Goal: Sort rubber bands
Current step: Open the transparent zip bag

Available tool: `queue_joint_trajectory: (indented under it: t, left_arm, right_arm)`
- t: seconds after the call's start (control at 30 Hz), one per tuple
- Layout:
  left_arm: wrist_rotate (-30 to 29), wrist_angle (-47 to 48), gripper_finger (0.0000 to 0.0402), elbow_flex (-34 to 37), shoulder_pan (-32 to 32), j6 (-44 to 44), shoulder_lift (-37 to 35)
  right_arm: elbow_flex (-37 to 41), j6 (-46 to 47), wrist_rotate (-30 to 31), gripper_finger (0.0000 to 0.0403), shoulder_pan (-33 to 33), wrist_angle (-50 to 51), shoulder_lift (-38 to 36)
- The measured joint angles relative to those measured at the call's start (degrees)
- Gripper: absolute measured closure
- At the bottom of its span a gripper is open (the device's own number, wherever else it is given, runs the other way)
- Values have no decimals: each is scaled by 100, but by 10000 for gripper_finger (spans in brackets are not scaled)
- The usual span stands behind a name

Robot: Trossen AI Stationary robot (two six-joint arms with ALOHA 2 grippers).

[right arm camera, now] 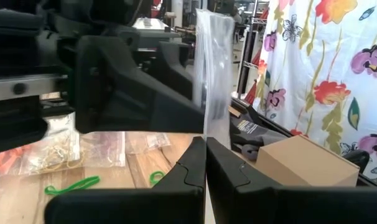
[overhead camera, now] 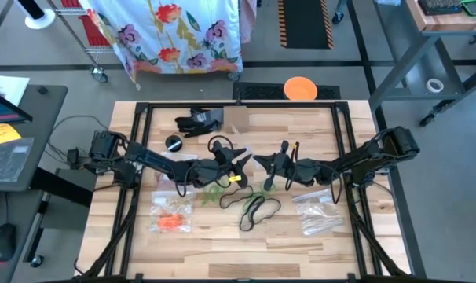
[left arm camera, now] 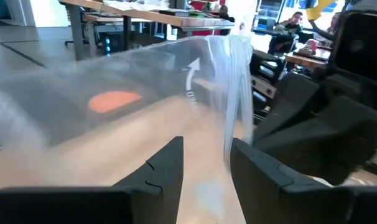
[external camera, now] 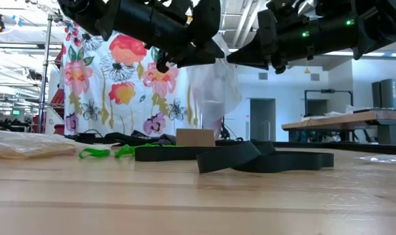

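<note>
The right gripper (right arm camera: 206, 163) is clenched on a clear bag (right arm camera: 212, 68), its fingers pinching the film, which stands up from them at the centre of the right wrist view. The left gripper (left arm camera: 206, 163) has its fingers spread partway with the same bag's film draped between and over them; whether it truly grips the film cannot be told. In the high view both grippers meet at the middle of the frame, the left gripper (overhead camera: 236, 163) just left of centre and the right gripper (overhead camera: 263, 163) just right of it, raised above the table (overhead camera: 222, 248). In the low view the bag (external camera: 211, 85) hangs between them at upper centre.

Below them in the high view, green bands (overhead camera: 214, 192) lie just left of centre and black bands (overhead camera: 258, 208) just below centre. Bags holding orange bands (overhead camera: 172, 222) lie at lower left, and more bags (overhead camera: 316, 212) at lower right. A cardboard box (right arm camera: 307, 160) sits at the right wrist view's lower right.
</note>
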State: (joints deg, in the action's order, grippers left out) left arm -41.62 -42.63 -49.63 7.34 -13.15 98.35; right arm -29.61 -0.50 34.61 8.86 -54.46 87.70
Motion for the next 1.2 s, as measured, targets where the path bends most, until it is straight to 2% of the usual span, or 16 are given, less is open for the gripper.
queue_joint_trajectory:
  t: [0.2,0.4,0.6,0.8,1.0,1.2]
  left_arm:
    - [-116,57,291,-2,3,0,1]
    - [136,126,390,-2,8,31,2]
    - [399,140,399,-4,6,-95,0]
    - [436,300,400,-4,-10,-440,1]
    - [854,377,401,-53,-35,-810,1]
    - [1164,1415,401,-549,-31,-1018,1]
  right_arm:
    - [0,1,-2,403,0,0,0]
    - [0,-1,-3,402,0,-4,0]
    - [2,-105,-4,383,2,-52,0]
    - [2,-504,12,330,2,-50,0]
    - [2,-930,666,282,13,-38,0]
    - [2,-1124,732,252,15,-21,0]
